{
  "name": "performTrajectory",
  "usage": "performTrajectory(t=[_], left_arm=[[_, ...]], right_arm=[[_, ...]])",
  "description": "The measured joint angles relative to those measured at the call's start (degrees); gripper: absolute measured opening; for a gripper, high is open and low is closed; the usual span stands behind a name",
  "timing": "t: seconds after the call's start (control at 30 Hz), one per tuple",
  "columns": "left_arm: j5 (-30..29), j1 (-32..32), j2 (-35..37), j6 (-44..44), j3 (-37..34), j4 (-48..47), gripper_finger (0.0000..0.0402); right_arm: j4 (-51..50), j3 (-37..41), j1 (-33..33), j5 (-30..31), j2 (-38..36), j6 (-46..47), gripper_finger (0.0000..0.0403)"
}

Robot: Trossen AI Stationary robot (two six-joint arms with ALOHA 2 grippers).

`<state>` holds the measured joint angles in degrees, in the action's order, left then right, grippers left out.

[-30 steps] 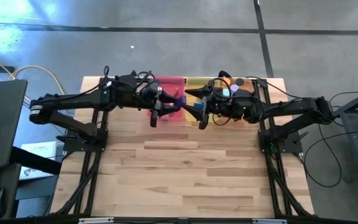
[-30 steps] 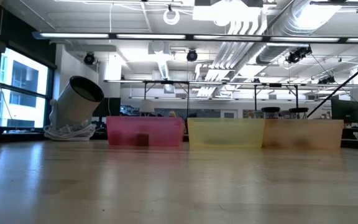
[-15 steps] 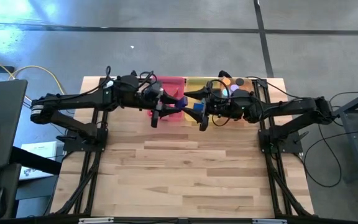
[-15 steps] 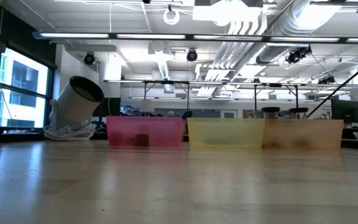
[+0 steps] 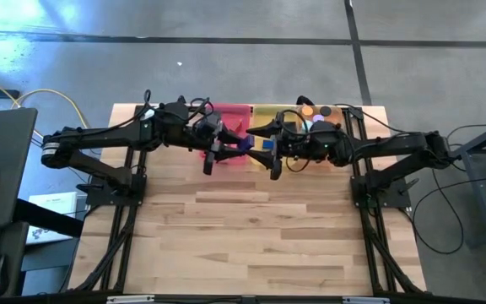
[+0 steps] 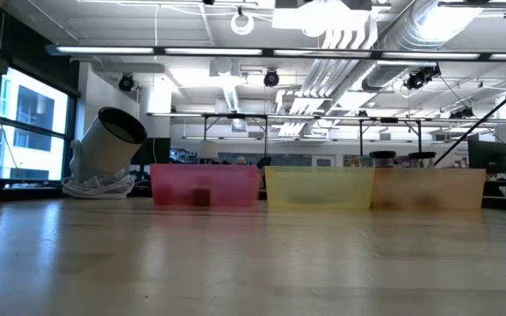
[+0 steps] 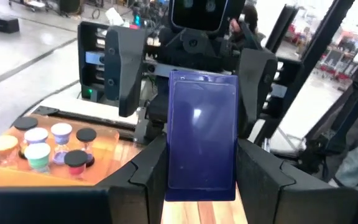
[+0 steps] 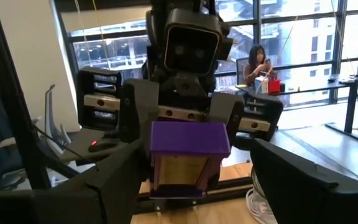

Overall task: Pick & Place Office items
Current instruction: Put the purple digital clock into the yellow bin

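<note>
High above the trays at the table's far edge, my two grippers face each other. A dark blue block (image 7: 202, 130) sticks out level from my left gripper (image 7: 197, 171), which is shut on it. The block's purple free end (image 8: 189, 138) points at my right gripper (image 8: 197, 171). That gripper is open, with its fingers standing on either side of the free end; I see no touch. In the high view the block (image 5: 256, 143) shows between the left gripper (image 5: 241, 143) and the right gripper (image 5: 266, 146). Neither gripper appears in the low view. My left gripper pinches the blue block by the end nearest it (image 7: 201, 186), between its two fingers (image 7: 138, 180). The fingers come level from the table's left and lie along the block. The block is lifted clear and juts out level toward the right gripper.
Pink (image 6: 205, 186), yellow (image 6: 319, 189) and orange (image 6: 429, 189) trays stand in a row at the far edge. The orange one holds several small discs and cylinders (image 7: 48, 146). A silver-and-white round object (image 6: 108, 145) sits far left. A person (image 8: 257, 62) is in the room beyond.
My right gripper has turned slightly at the wrist without leaving its place. The block stays level in my left gripper.
</note>
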<state>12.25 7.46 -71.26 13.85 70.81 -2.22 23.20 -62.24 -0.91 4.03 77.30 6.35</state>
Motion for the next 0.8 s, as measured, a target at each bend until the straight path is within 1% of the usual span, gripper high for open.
performTrajectory(t=[0.33,0.8], left_arm=[[0.98,0.02,0.01,1.29,0.00,0.33,0.0141],[1.16,0.02,0.02,1.64,0.02,0.20,0.0141]], right_arm=[[0.74,-0.07,0.00,-1.35,1.65,0.84,0.0281],[1.38,0.00,0.00,-1.33,1.77,0.87,0.0281]])
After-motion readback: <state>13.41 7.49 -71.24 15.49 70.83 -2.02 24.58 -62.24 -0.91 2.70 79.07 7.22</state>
